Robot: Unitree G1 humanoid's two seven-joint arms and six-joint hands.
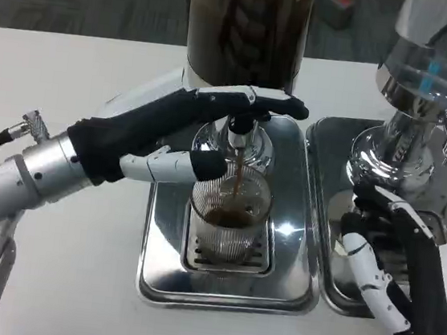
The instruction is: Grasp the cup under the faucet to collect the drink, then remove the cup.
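A clear ribbed glass cup (228,217) stands on the drain grate of a steel drip tray (162,282), right under the faucet (238,129) of a dark drink dispenser (248,25). A brown stream runs from the faucet into the cup, which holds a little brown drink. My left hand (200,128) reaches in from the left: its upper fingers lie across the faucet lever, and its thumb hovers above the cup's rim on the left. My right hand (395,260) rests over the second tray on the right with fingers apart, holding nothing.
A second steel tray (327,147) on the right carries another dispenser with a clear tank and a chrome base (394,155). The white table (82,62) stretches to the left and front. Grey carpet lies beyond the far edge.
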